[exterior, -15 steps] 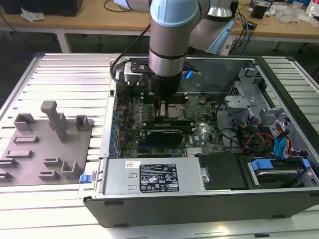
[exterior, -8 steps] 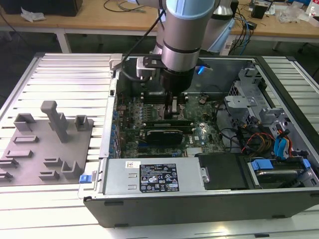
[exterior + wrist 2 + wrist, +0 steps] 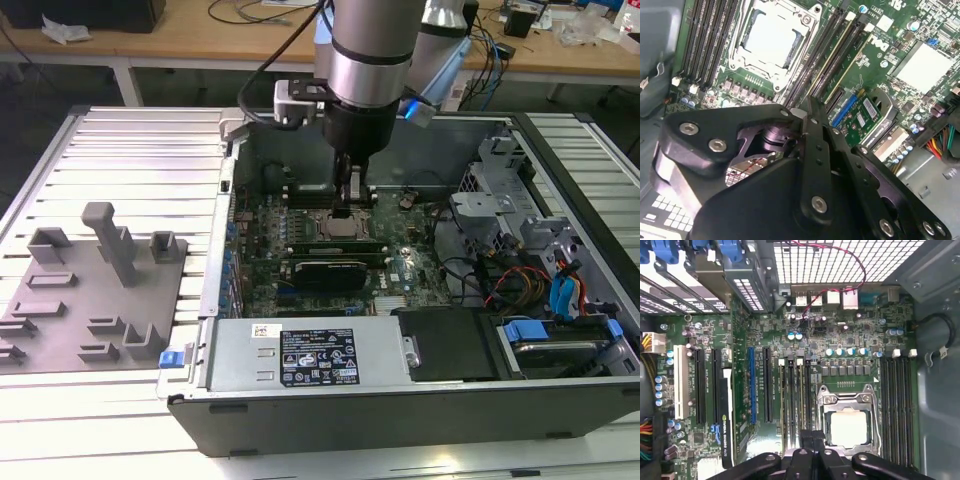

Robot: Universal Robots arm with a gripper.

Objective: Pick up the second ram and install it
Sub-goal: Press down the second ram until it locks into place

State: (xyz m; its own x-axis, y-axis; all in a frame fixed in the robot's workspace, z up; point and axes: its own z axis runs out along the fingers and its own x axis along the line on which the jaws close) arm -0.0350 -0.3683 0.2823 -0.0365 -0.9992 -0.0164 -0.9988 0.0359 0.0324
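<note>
My gripper (image 3: 350, 205) hangs inside the open computer case, low over the motherboard (image 3: 840, 330) beside the square CPU socket (image 3: 847, 422). Its two black fingers are pressed together with nothing showing between them in both wrist views (image 3: 813, 439) (image 3: 807, 112). Slim green ram (image 3: 842, 57) stands on edge in the black slots next to the socket, also seen as ram (image 3: 802, 395) in the first wrist view. The fingertips sit directly over the middle of these slots. Whether they touch the stick is hidden by the fingers.
A grey holder tray (image 3: 95, 290) lies on the slatted table at the exterior view's left. Around the gripper stand a graphics card (image 3: 322, 270), the power supply (image 3: 310, 355), drive cages with coloured cables (image 3: 540, 270) and the case walls.
</note>
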